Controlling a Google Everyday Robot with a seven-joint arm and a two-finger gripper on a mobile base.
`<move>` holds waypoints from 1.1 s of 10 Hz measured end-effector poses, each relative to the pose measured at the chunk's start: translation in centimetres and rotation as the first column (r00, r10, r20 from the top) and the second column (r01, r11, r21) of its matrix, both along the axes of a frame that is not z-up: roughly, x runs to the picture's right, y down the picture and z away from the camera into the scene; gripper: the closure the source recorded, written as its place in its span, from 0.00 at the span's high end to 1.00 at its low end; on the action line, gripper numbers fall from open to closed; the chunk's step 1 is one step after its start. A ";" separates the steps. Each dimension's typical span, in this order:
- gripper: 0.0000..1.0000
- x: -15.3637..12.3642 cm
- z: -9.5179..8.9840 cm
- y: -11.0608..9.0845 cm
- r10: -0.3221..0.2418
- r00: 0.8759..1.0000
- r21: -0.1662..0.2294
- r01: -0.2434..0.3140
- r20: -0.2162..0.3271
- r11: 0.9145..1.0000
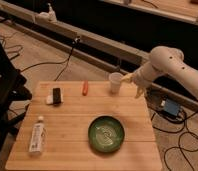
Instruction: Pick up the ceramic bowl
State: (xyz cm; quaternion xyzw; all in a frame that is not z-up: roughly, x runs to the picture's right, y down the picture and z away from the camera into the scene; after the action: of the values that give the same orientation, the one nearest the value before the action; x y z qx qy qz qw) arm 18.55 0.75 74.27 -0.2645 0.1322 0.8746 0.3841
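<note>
The ceramic bowl (106, 133) is a wide, shallow green bowl with a pale swirl inside. It sits on the wooden table (72, 125) near the front, right of centre. My gripper (133, 84) hangs off a white arm (167, 65) at the table's far right edge, beside a small white cup (115, 82). It is well behind and to the right of the bowl, above table height, and holds nothing that I can see.
A white tube bottle (37, 137) lies at the front left. A black and white object (55, 95) and a red-orange marker (85, 88) lie at the back. Cables and a blue box (170, 107) are on the floor to the right.
</note>
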 end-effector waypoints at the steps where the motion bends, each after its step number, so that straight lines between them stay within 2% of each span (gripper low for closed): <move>1: 0.70 0.0 0.0 0.0 0.000 1.000 0.000 0.000 0.000 1.000; 4: 0.70 0.0 0.0 0.0 -0.007 1.000 0.002 0.007 0.002 1.000; 6: 0.70 -0.3 -0.1 1.6 -0.092 0.995 -0.008 0.092 0.024 0.996; 8: 0.70 -0.9 -0.3 5.0 -0.211 0.975 -0.035 0.213 0.068 0.976; 9: 0.70 -1.4 -0.3 7.3 -0.268 0.958 -0.063 0.275 0.100 0.959; 11: 0.70 -1.9 -0.1 11.0 -0.321 0.935 -0.124 0.340 0.149 0.932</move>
State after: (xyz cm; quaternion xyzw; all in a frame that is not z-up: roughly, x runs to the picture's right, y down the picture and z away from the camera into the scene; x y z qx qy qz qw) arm 16.62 11.72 74.18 -0.3208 0.2147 0.7667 0.5129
